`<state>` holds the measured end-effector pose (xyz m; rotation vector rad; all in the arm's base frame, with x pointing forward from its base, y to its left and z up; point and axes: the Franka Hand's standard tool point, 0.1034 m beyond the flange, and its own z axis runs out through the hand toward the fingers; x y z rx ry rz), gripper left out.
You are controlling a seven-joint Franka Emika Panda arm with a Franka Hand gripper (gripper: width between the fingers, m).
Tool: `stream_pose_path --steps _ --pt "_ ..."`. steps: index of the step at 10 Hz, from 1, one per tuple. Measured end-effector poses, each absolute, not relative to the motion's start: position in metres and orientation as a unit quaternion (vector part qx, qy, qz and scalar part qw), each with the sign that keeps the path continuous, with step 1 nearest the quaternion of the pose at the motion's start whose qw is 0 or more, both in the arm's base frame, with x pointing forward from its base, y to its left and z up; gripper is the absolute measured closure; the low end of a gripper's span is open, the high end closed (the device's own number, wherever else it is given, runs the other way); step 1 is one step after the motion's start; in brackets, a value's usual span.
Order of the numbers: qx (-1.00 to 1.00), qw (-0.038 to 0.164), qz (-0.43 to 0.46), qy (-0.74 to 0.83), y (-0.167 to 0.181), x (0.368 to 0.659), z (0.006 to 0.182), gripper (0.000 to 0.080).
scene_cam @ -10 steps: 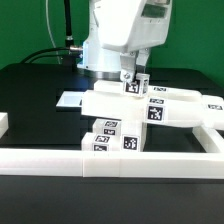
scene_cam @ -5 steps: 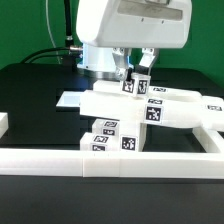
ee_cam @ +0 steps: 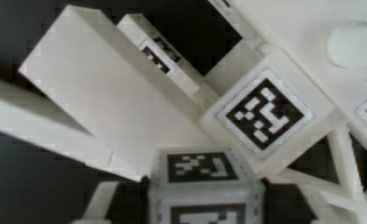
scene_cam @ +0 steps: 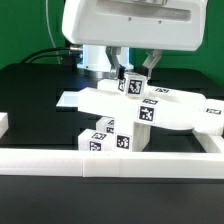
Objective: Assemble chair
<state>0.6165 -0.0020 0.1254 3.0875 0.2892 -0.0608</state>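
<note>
The chair (scene_cam: pixel 150 112) is a partly joined stack of matte white tagged panels, bars and blocks, standing mid-table just behind the front wall and leaning a little. My gripper (scene_cam: pixel 135 72) comes down from above onto its top. It is shut on a small tagged block (scene_cam: pixel 131 85) that sticks up from the chair's upper panel, one finger on each side. In the wrist view the same block (ee_cam: pixel 201 185) sits between my fingers (ee_cam: pixel 109 200), with a long white panel (ee_cam: pixel 91 90) and a large tag (ee_cam: pixel 269 105) beyond. The chair's front panel hides part of its back parts.
A low white border wall (scene_cam: pixel 40 160) runs along the front and turns back at the exterior view's right (scene_cam: pixel 210 128). The marker board (scene_cam: pixel 70 100) lies flat behind the chair on the left. Black cables (scene_cam: pixel 45 55) trail at the back.
The arm's body has turned its broad side toward the camera, filling more of the top. The chair has shifted slightly to the exterior view's left and tilted with the held block.
</note>
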Motion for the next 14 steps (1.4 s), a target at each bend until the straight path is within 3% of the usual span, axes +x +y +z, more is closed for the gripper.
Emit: stream_pose_path --steps 4,8,14 --pt "0.999 0.02 -0.014 -0.046 -0.0005 0.6173 0.1254 0.0515" --pt "0.976 -0.019 -0.014 -0.218 -0.0026 0.6177 0.1246 0.0515" --pt "0.914 -0.015 -0.017 -0.404 -0.0031 0.6176 0.1246 0.0515"
